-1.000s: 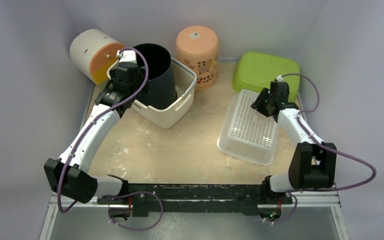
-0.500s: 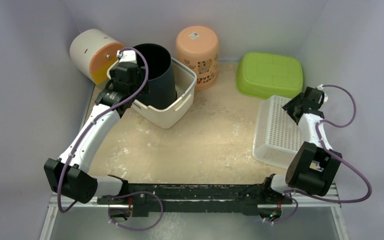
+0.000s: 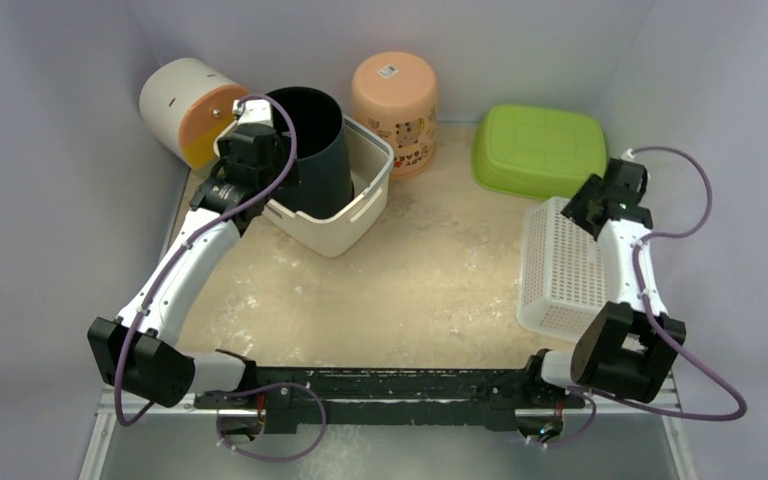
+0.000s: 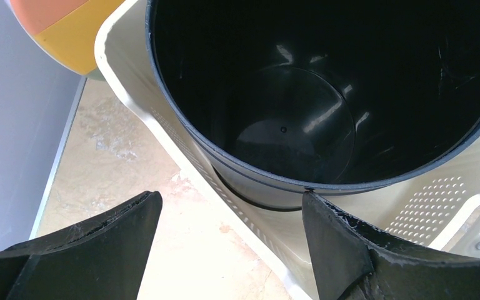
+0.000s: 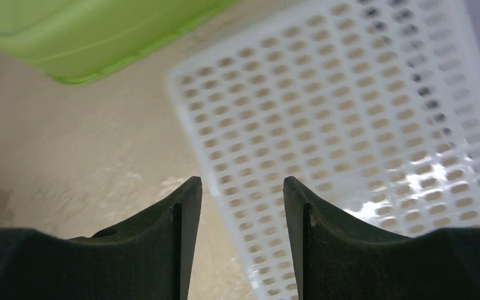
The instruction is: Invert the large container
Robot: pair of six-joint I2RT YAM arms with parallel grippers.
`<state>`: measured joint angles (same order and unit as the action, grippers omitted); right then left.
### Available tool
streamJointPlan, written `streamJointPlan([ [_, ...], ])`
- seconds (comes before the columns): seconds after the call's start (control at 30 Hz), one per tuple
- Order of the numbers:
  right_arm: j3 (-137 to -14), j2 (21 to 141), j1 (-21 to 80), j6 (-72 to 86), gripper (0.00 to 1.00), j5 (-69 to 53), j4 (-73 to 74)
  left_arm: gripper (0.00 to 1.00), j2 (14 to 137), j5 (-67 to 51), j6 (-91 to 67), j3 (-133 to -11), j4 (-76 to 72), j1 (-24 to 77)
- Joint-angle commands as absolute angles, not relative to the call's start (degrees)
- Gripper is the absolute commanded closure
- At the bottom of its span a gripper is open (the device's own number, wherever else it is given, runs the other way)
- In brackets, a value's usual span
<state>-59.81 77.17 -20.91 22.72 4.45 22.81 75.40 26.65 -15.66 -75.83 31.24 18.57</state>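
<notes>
The white perforated basket (image 3: 565, 265), taken here as the large container, lies at the right edge of the counter (image 3: 410, 290), apparently base-up, near the green tub (image 3: 538, 150). Judged thin moulded plastic: light, slightly flexible, smooth. Grip a rim edge, not the flat base. The right pincer (image 5: 237, 185) hovers over its far corner, moderately parted, holding nothing. The tub and the side wall limit swing room. The left pincer (image 4: 230, 199) is spread wide at the dark bucket (image 3: 312, 140) in the cream bin (image 3: 345, 225).
</notes>
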Motion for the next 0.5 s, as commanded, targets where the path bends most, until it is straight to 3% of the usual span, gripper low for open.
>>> streamJointPlan([
  [0.0, -69.7, 73.9, -10.1, 20.1, 0.45, 5.2, 27.9, 0.16, 73.7, 27.1, -17.1, -75.8, 27.1, 18.9],
  [0.17, -80.7, 78.7, 2.5, 19.9, 0.45, 4.0, 31.9, 0.16, 73.7, 26.8, -17.7, -78.2, 27.4, 18.8],
  [0.47, -87.8, 85.4, 8.5, 16.3, 0.44, -3.8, 31.8, 0.16, 68.2, 20.3, -6.7, -80.1, 21.3, 19.0],
])
